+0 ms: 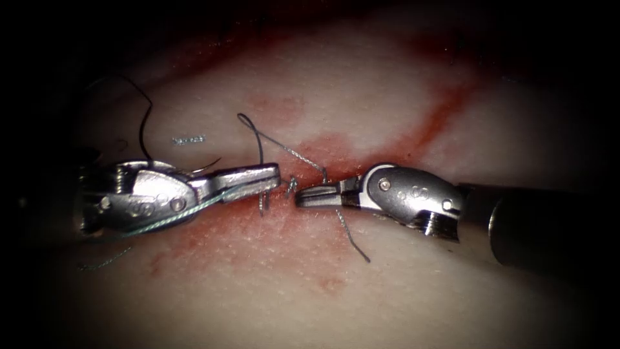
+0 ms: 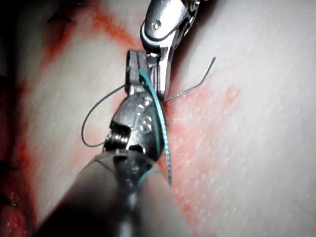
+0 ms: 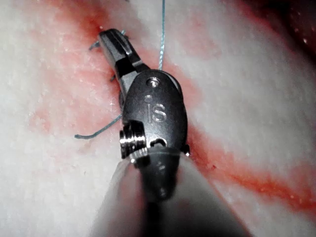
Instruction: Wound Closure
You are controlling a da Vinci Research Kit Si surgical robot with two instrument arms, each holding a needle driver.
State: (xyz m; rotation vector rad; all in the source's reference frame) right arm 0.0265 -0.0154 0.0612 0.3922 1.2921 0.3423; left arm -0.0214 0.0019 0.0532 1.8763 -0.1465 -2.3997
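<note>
The tissue (image 1: 361, 97) carries a red-stained cut (image 1: 426, 132) that runs on a slant down between the two tools. My left tool (image 1: 276, 176) (image 2: 136, 64) reaches in from the left, jaws shut on the teal thread (image 2: 159, 111) that lies along its side. The right tool (image 1: 302, 198) (image 3: 104, 37) meets it tip to tip, jaws shut on the thread beside a small knot (image 1: 291, 186) over the cut. A thread loop (image 1: 258, 139) arcs above the knot and a tail (image 1: 354, 242) trails below. A thin curved glint (image 1: 208, 165) behind the left tool may be the needle, lying outside the tissue.
Dark thread (image 1: 147, 119) curls on the tissue at the upper left of the endoscope view. Red fluid (image 1: 213, 239) stains the surface around and below the knot. A loose thread end (image 3: 94, 132) lies beside the right tool's wrist.
</note>
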